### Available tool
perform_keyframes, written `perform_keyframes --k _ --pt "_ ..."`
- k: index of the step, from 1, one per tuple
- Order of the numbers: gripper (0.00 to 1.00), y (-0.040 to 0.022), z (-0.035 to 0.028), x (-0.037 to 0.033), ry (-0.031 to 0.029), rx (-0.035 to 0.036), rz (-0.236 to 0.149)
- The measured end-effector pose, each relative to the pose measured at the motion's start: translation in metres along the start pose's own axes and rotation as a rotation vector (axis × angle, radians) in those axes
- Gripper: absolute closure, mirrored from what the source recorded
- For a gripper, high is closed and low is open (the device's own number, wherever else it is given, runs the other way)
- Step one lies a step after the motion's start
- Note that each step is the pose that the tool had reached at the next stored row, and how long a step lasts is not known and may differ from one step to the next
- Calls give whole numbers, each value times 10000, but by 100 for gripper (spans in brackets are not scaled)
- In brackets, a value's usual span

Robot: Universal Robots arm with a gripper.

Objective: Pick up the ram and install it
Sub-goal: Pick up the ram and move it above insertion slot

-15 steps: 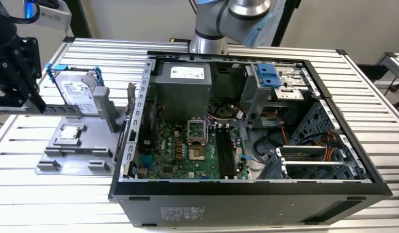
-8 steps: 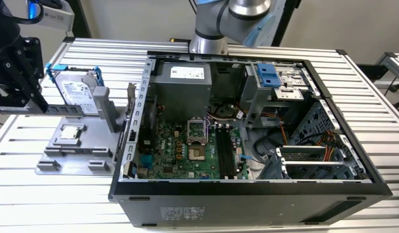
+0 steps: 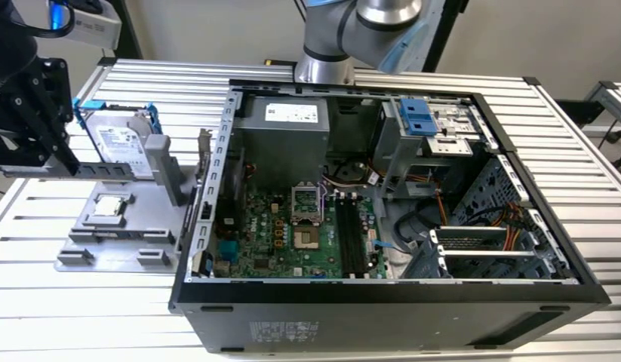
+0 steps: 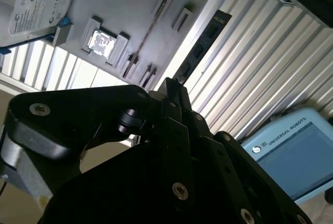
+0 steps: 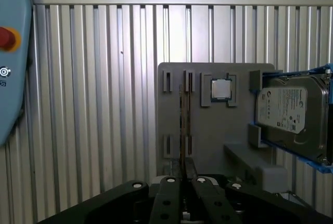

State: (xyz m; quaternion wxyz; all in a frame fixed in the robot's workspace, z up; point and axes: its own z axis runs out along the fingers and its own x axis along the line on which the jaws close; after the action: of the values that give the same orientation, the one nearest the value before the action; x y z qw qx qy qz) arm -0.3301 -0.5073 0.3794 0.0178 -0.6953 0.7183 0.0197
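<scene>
Pincer pinching the middle of the ram (dark stick, held level), ram above and clear of the grey holder tray at the exterior view's left, open computer case beside the tray, both on the slatted tabletop.

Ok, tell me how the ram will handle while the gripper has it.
Probably stiff: the ram juts straight out from the gripper with no visible sag. It is likely light, being thin and flat. Gripped near the middle, it may pivot or slip if bumped, and its exposed chips look fragile.
</scene>
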Motion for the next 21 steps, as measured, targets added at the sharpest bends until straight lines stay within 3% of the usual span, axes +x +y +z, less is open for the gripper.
perform_keyframes --k 21 --pt "100 -121 0 -4 0 0 0"
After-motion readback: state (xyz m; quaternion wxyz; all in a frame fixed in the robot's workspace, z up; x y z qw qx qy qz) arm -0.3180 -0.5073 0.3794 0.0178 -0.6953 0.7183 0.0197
